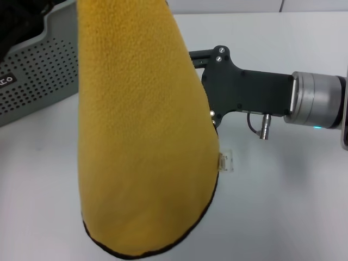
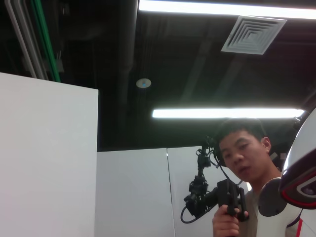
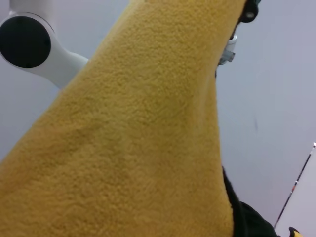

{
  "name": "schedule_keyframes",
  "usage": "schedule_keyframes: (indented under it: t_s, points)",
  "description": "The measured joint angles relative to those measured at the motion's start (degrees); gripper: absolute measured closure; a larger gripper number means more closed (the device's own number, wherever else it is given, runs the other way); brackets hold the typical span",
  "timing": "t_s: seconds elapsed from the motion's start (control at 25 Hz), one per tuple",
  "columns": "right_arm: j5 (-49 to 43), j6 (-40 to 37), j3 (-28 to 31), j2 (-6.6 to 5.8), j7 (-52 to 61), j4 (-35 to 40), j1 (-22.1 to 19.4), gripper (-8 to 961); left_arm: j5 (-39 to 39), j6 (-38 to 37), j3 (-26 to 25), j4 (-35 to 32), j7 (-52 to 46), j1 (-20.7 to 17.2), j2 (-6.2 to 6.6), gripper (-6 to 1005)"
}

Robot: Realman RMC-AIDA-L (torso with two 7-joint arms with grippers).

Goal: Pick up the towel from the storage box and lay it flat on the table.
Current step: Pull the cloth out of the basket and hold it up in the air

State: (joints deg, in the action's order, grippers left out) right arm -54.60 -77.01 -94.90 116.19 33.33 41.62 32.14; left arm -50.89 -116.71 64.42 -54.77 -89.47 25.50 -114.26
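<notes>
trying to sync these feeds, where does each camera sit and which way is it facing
Head view: on the robot's head, looking down at the mustard-yellow fleecy towel hanging over the white table; right arm's gripper behind the cloth, perforated grey-green storage box on the left.
Left wrist view: points up at the ceiling lights and a person; no gripper shows.
Right wrist view: pressed close to the towel.
Head and right wrist views share the towel.

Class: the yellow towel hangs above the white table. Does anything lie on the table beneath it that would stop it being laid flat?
Nothing visible does. The towel hangs over bare table; the storage box sits off to the robot's left. The right gripper reaches in behind the cloth.
</notes>
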Motion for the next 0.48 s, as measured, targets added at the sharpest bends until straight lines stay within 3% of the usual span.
schedule_keyframes:
  t_s: [0.4, 0.48]
  points:
    - [0.0, -0.5, 0.1, 0.00, -3.2, 1.0, -2.0, 618, 0.0, 0.0, 0.0, 0.1, 0.0, -0.6, 0.11, 976]
    - [0.0, -0.6, 0.1, 0.00, -3.8, 1.7, -2.8, 753, 0.0, 0.0, 0.0, 0.2, 0.0, -0.7, 0.17, 976]
